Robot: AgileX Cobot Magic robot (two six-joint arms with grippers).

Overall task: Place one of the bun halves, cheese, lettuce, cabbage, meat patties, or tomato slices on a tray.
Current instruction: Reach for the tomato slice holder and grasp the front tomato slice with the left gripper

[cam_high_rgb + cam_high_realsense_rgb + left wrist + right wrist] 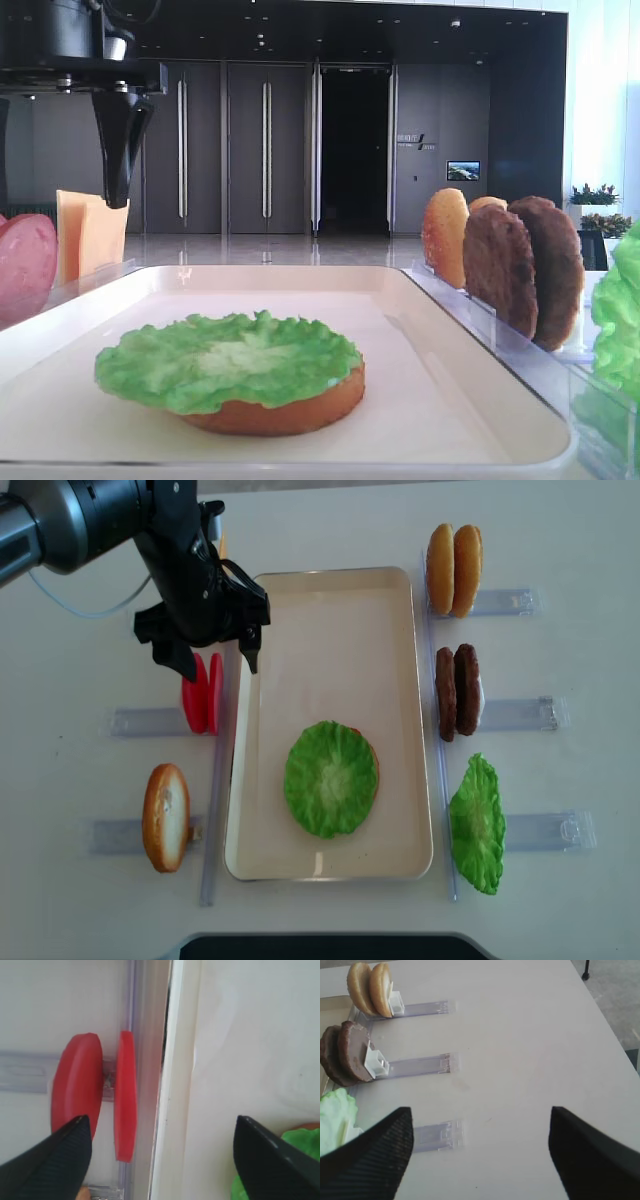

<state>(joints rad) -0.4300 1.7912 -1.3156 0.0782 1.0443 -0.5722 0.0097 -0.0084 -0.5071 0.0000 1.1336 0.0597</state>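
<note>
Clear plastic racks (520, 713) lie on a pale table (560, 540), in rows along both long sides. Behind, in the low view, dark double doors (265, 150), a small lit screen (463, 171), potted flowers (592, 195)

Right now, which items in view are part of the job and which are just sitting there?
Job:
tray
tomato slices
bun halves
meat patties
lettuce on a bun, in the tray
cheese
left gripper, fingers open over the tomato slices

Just there:
clear racks
table
</note>
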